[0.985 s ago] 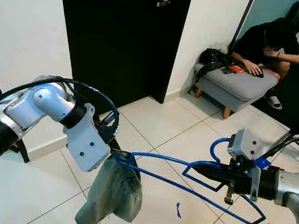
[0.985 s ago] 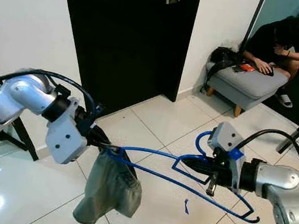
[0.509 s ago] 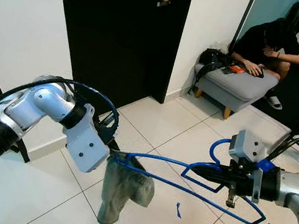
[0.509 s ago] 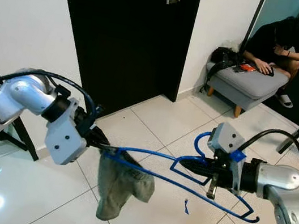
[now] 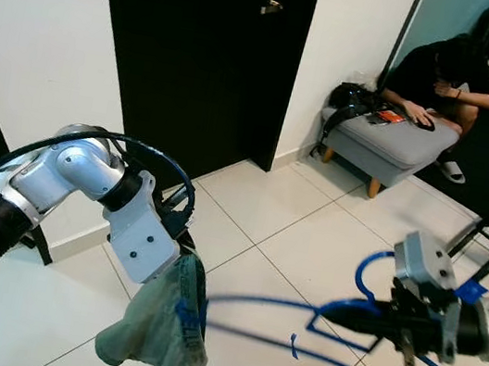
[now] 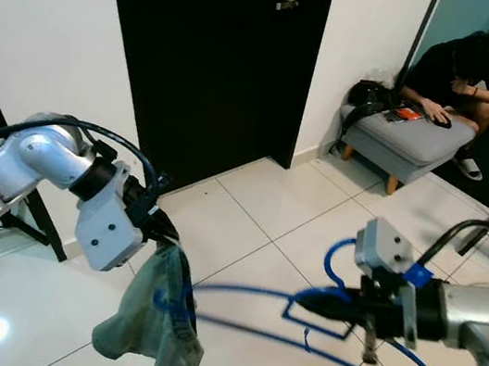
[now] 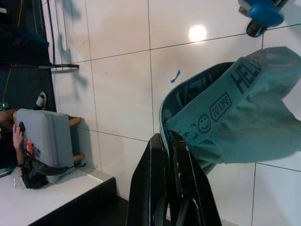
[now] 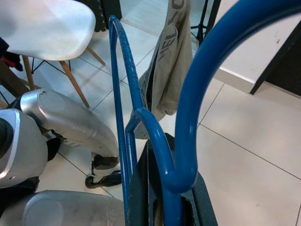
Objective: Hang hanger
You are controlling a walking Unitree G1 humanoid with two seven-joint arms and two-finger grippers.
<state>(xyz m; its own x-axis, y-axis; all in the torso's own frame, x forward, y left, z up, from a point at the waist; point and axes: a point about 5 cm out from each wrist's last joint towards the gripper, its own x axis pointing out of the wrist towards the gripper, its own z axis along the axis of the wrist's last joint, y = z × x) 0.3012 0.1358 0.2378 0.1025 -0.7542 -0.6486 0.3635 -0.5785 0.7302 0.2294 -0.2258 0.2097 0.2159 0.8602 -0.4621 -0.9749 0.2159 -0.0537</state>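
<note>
glossy white tiled floor (image 5: 267, 215) with dark grout lines. on it, near the white wall, a grey footstool (image 5: 385, 141) on short wooden legs; a person sits just behind it, a sandalled foot (image 5: 449, 167) on the dark floor beyond the tiles. a small blue scrap (image 5: 293, 346) lies on a tile

The blue wire hanger (image 6: 332, 334) lies roughly level above the tiled floor, blurred, its hook end gripped in the right tool (image 6: 351, 306). Grey-green underwear (image 6: 150, 329) hangs behind its far tip, waistband pinched by the left tool (image 6: 164, 233).
</note>
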